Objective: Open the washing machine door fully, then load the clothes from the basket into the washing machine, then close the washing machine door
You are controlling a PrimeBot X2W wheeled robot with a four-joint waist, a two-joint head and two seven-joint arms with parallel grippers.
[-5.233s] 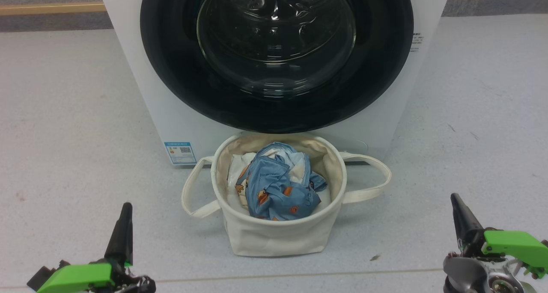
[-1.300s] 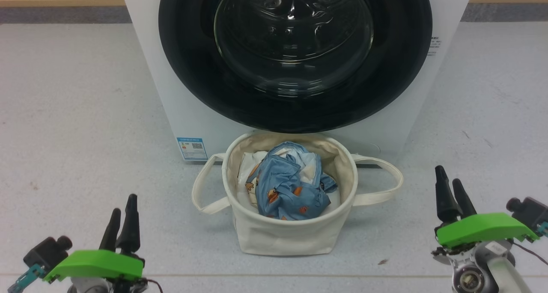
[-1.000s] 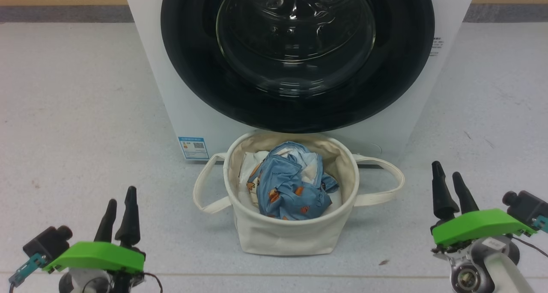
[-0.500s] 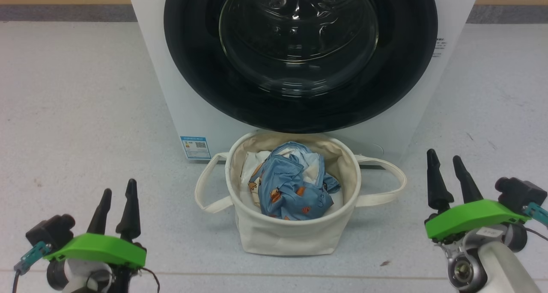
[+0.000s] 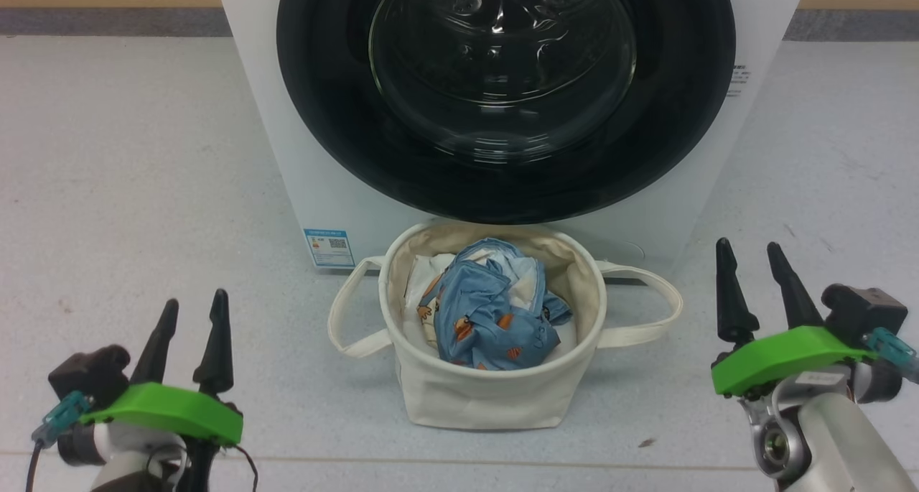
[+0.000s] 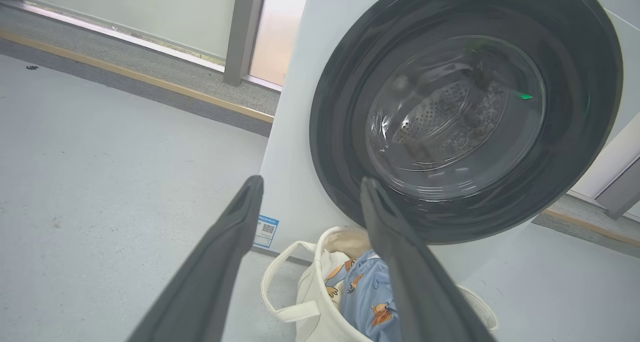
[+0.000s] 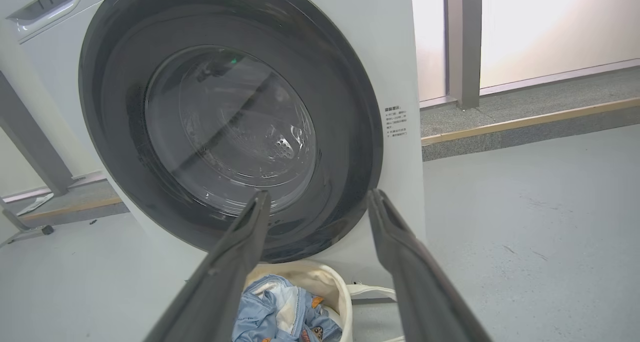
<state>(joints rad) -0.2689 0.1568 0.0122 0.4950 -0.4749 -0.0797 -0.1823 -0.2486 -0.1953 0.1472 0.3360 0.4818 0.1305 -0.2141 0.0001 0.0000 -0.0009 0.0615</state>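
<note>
The white washing machine (image 5: 287,169) stands ahead with its round black-rimmed door (image 5: 506,93) shut flat against the front. Right below the door sits the cream basket (image 5: 488,395) holding crumpled light blue and orange clothes (image 5: 492,316). My left gripper (image 5: 192,309) hovers open at the lower left, well left of the basket, with nothing between its fingers. At the lower right my right gripper (image 5: 750,256) is open and empty too, just right of the basket's handle. The left wrist view looks past the left gripper (image 6: 310,184) at the door (image 6: 465,112); the right wrist view looks past the right gripper (image 7: 317,198) at the door (image 7: 230,122).
A blue label sticker (image 5: 329,246) marks the machine's lower left front. Grey floor (image 5: 129,190) spreads on both sides of the machine. A wooden strip (image 5: 108,0) and a raised kerb run along the back, with wall panels and posts (image 7: 462,42) behind.
The right gripper has risen and both have moved forward toward the machine, fingers still spread. The camera has shifted slightly left. Door, basket and clothes are as before.
</note>
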